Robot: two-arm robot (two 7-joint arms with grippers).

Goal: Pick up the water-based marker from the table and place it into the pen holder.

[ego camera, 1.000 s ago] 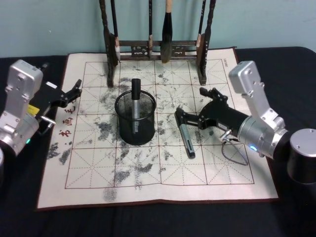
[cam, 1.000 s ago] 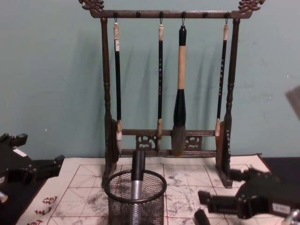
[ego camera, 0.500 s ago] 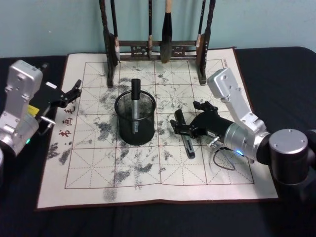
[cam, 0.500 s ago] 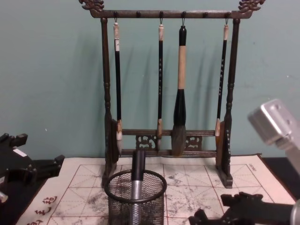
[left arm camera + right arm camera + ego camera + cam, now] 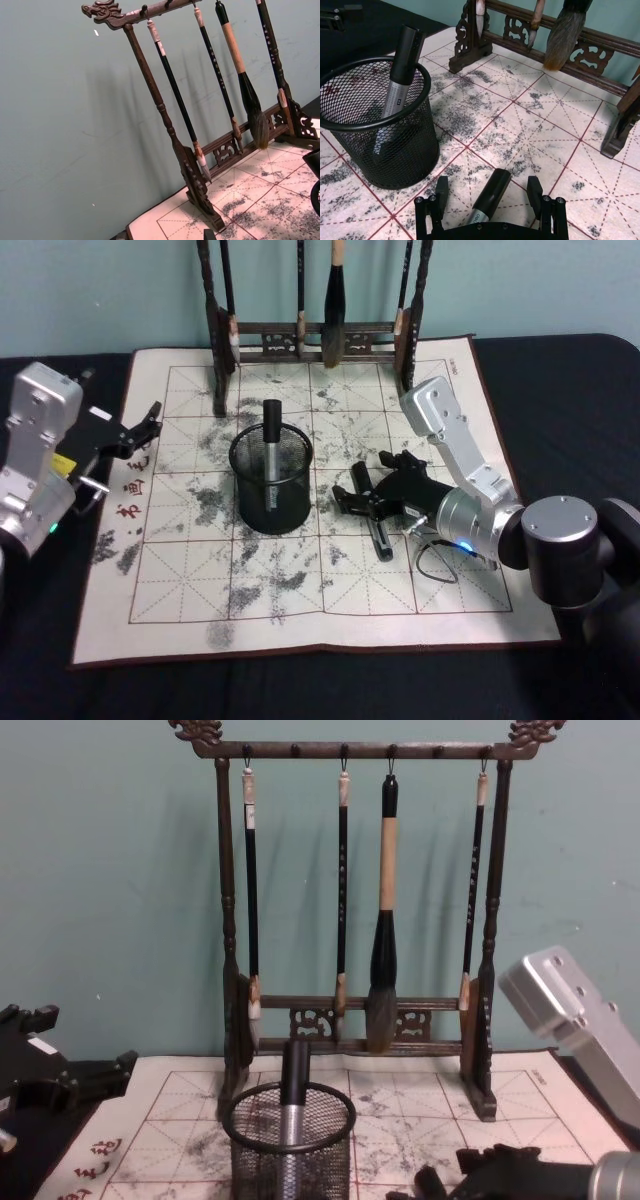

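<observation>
Right arm has swung in and dropped over the last second: right gripper (image 5: 488, 185) now straddles the marker (image 5: 381, 537), fingers spread either side of the cap, not touching. Marker lies flat on the mat (image 5: 180, 575), just right of the holder (image 5: 250, 512). Approach looks done; closing is what's left before the lift. Left gripper (image 5: 148, 423) parked at the mat's left edge, fingers apart.

Marker: smooth cylinder, glossy black cap, grey printed barrel, likely to roll. Holder: black wire mesh, thick round rim, another marker (image 5: 270, 430) standing inside. Mat: pale, red grid, ink-smudged. Rack (image 5: 228, 920): dark carved wood.
</observation>
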